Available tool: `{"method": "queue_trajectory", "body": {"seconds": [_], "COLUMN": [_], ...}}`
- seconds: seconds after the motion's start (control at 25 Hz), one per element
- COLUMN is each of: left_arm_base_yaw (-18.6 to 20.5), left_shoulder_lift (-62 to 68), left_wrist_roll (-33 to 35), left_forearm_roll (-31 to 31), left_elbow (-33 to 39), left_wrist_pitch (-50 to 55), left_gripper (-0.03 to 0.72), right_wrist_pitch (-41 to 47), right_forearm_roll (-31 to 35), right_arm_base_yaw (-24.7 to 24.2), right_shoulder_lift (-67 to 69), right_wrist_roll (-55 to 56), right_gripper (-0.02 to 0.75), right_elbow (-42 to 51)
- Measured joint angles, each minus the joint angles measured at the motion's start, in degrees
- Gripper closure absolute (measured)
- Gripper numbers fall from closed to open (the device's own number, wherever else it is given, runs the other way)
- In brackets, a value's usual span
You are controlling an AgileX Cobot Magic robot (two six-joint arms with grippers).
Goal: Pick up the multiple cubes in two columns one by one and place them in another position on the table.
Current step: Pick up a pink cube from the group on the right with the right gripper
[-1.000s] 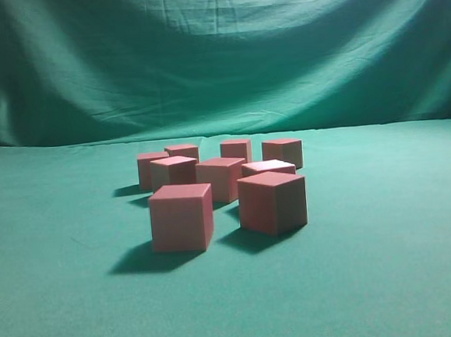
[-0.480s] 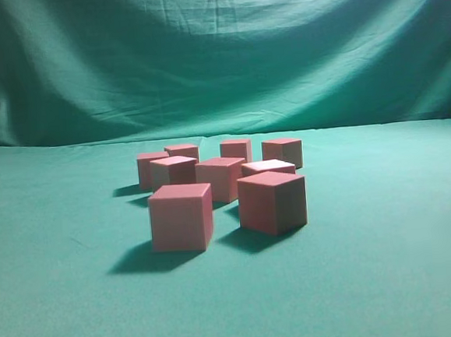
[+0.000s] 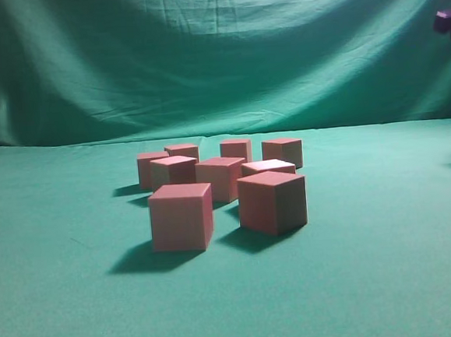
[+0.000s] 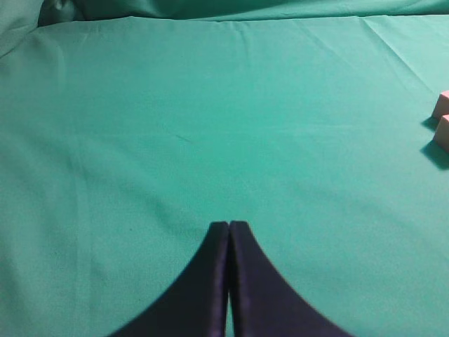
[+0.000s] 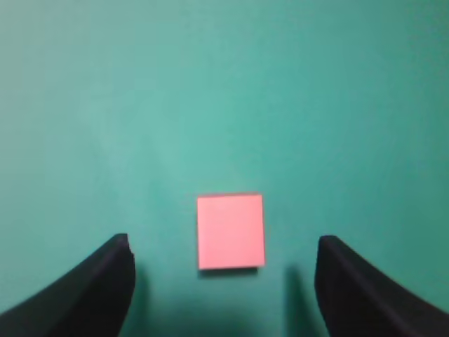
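now the right gripper (image 5: 224, 281) hangs over one cube (image 5: 230, 232), fingers spread wide. go straight down, centered, then squeeze. left gripper (image 4: 229, 232) fingers are pressed together above the bench (image 4: 175, 126).

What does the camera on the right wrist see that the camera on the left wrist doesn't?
Only the right wrist view shows a single cube seen from straight above, lying between the wide-open fingers of the right hand. Only the left wrist view shows the left hand shut with nothing in it, and two cubes cut off at the right edge. Both show the green table.
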Motion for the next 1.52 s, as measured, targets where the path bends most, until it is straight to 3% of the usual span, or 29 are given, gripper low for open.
{"method": "queue_trajectory", "body": {"seconds": [0.2, 0.64, 0.84, 0.88, 1.08, 1.32, 1.52], "left_arm_base_yaw": [0.0, 0.0, 0.0, 0.0, 0.0, 0.0, 0.0], "left_shoulder_lift": [0.0, 0.0, 0.0, 0.0, 0.0, 0.0, 0.0], "left_wrist_roll": [0.0, 0.0, 0.0, 0.0, 0.0, 0.0, 0.0], "left_forearm_roll": [0.0, 0.0, 0.0, 0.0, 0.0, 0.0, 0.0], "left_elbow": [0.0, 0.0, 0.0, 0.0, 0.0, 0.0, 0.0], "left_wrist_pitch": [0.0, 0.0, 0.0, 0.0, 0.0, 0.0, 0.0], "left_gripper": [0.688, 0.688, 0.688, 0.688, 0.688, 0.688, 0.688], "right_wrist_pitch": [-5.9, -9.8, -9.9, -9.9, -7.4, -0.3, 4.4], "right_forearm_roll": [0.0, 0.1, 0.3, 0.3, 0.7, 6.4, 7.2], "right_arm_base_yaw": [0.0, 0.0, 0.0, 0.0, 0.0, 0.5, 5.8], "right_shoulder_lift": [3.8, 8.2, 8.8, 8.8, 8.8, 5.8, -3.1], "right_wrist_roll": [0.0, 0.1, 0.1, 0.1, 0.1, 0.0, -2.2], "right_gripper": [0.206, 0.206, 0.466, 0.484, 0.474, 0.474, 0.474], "right_elbow": [0.0, 0.1, 0.1, 0.1, -0.8, -7.3, -10.7]}}
